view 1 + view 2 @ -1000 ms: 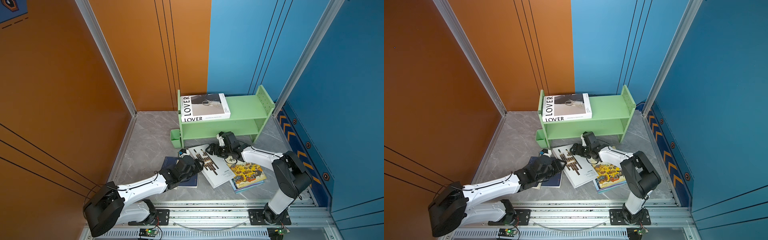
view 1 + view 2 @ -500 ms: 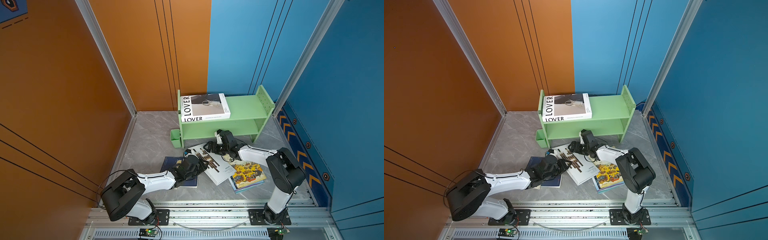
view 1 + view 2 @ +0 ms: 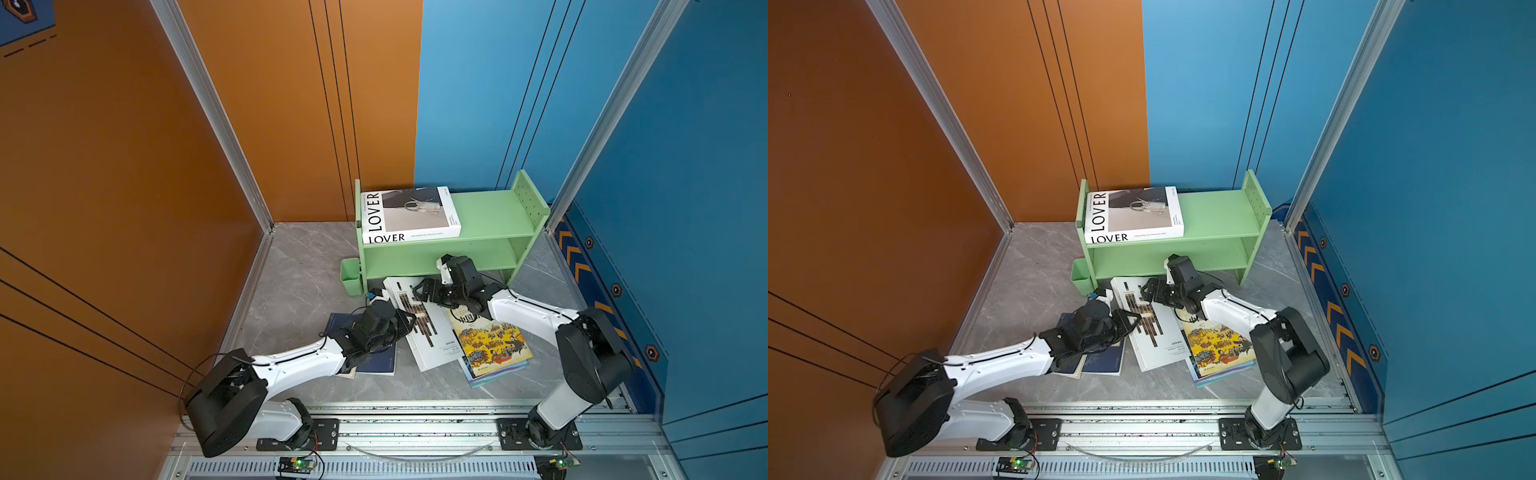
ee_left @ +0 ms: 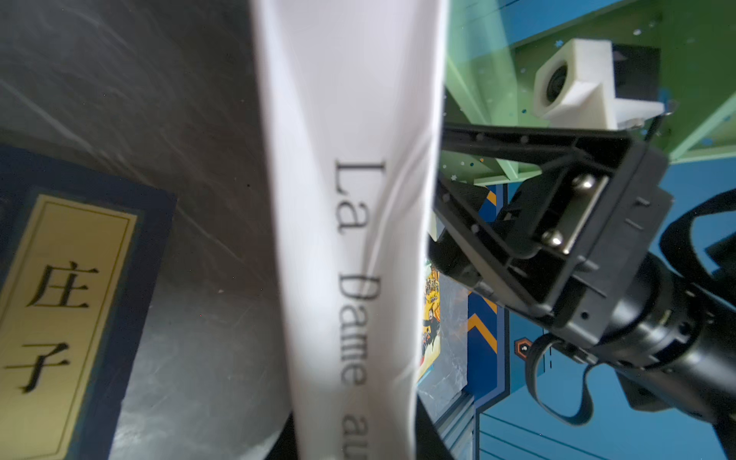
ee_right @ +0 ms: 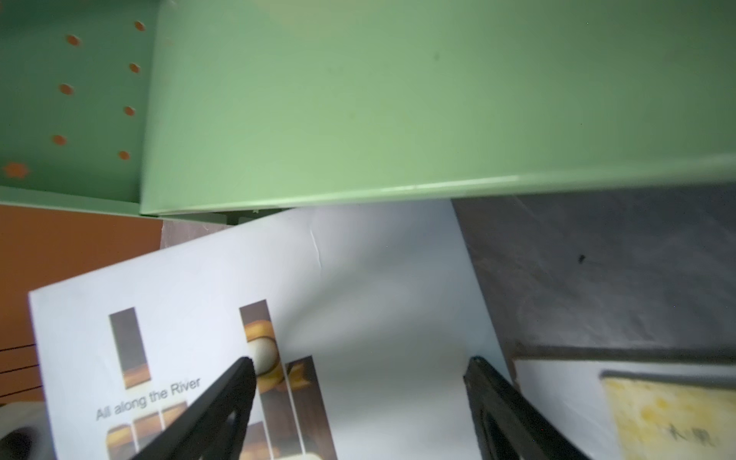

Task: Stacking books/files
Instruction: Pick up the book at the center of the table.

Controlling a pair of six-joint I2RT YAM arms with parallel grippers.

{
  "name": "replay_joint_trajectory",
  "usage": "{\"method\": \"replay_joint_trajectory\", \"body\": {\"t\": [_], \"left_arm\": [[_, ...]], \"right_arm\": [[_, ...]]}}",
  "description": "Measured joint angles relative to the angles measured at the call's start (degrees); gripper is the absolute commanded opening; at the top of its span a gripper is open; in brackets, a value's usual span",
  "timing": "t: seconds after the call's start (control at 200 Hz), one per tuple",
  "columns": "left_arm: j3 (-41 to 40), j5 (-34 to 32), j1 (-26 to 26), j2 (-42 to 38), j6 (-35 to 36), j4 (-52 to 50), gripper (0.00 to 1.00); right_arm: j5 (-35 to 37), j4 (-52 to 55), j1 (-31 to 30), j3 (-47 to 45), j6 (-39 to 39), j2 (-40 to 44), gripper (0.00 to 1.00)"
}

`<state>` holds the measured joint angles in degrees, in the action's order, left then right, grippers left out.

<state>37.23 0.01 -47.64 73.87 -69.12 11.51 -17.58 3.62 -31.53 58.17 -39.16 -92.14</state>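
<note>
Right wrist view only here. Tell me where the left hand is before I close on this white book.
Observer: The left hand is at the long edge of the white book with brown-black bars nearest the navy book.
Operator: Report whether it grips.
Observer: It does; the left wrist view shows the spine, close up, reading "La Dame au".
Operator: List what's shelved.
Observer: Only the "LOVER" book, flat on the green shelf's top.

Shelf [image 3: 490, 216]: pale green, plain. "LOVER" book [image 3: 409, 214]: white, black lettering, grey photo. Second white book [image 3: 428, 332]: brown-black bars, gold touches. Picture book [image 3: 494, 340]: yellow, busy multicolour illustration. Navy book [image 4: 71, 318]: yellow label, black characters. Floor [image 3: 291, 291]: grey marble veining.
</note>
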Motion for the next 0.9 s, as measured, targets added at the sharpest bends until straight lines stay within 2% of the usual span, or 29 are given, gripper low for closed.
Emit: {"method": "replay_joint_trajectory", "body": {"t": [0.185, 0.431, 0.641, 0.901], "left_arm": [[7.8, 3.1, 0.3, -8.6, 7.3, -16.3, 0.18], [16.2, 7.0, 2.8, -18.1, 13.9, -31.5, 0.16], [25.0, 12.5, 5.6, -20.1, 17.8, -42.6, 0.17], [40.1, 21.2, 9.7, -20.6, 22.0, -47.3, 0.19]], "right_arm": [[1.3, 2.9, 0.0, 1.9, 1.5, 10.4, 0.91], [1.3, 5.2, 1.3, 6.1, 3.4, 13.9, 0.92], [1.0, 7.4, 4.2, 6.5, 3.3, 18.7, 0.94], [-2.0, 6.3, 10.2, 9.2, 1.3, 26.6, 1.00]]}}
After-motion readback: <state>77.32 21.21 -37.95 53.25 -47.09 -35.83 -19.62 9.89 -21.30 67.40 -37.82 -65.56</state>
